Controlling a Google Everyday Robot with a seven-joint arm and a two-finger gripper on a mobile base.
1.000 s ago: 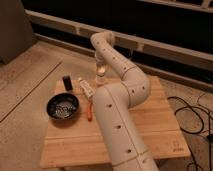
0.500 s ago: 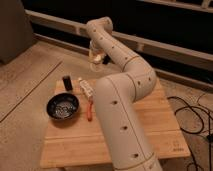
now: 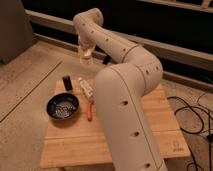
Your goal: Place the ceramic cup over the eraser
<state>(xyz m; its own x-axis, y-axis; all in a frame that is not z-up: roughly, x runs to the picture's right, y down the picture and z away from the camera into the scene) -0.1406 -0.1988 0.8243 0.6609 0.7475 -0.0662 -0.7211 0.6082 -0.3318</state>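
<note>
Carry in progress: the gripper [image 3: 85, 49] hangs high over the far left edge of the table [image 3: 165, 125]. Its jaws are closed on the cup [image 3: 86, 58], a pale shape beneath the wrist, well clear of the wood. The eraser [image 3: 67, 82] stands upright on the table, lower in the view and off to the left. It is just left of the tube [image 3: 86, 89] and behind the bowl [image 3: 62, 107], with the pen [image 3: 90, 111] lying to the bowl's right.

The step in hand looks to be the move to the eraser. To do it well, the cup's mouth should face down and sit centred above the 1 small block before any descent; whether it is inverted cannot be told here. A straight, slow drop suits, since an off-centre rim could tip the eraser, and the nearby tube leaves little room on that side. Release should come only once the rim rests on the wood.
</note>
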